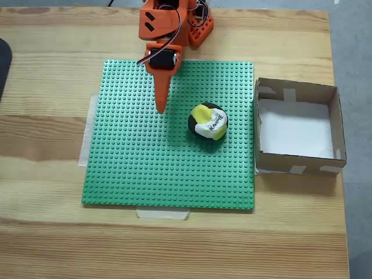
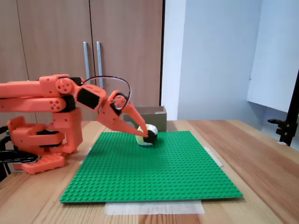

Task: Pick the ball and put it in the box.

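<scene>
Upper centre of a fixed view from above, the orange gripper (image 1: 161, 107) points down over the green studded plate (image 1: 128, 174), fingers together, holding nothing. Right of it, apart, sits the ball (image 1: 208, 122) mid-frame; the box (image 1: 336, 125) waits empty at right. Reaching step, by the look: it must open, swing right, descend.

Wooden table (image 1: 46, 244); green plate (image 1: 139, 174); box (image 1: 334, 125)

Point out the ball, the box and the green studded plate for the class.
ball (image 1: 208, 121): a fixed view from above, on its white lettered patch.
box (image 1: 297, 129): same view, on its white inside bottom.
green studded plate (image 2: 154, 172): a fixed side view, on its bare middle.
</scene>
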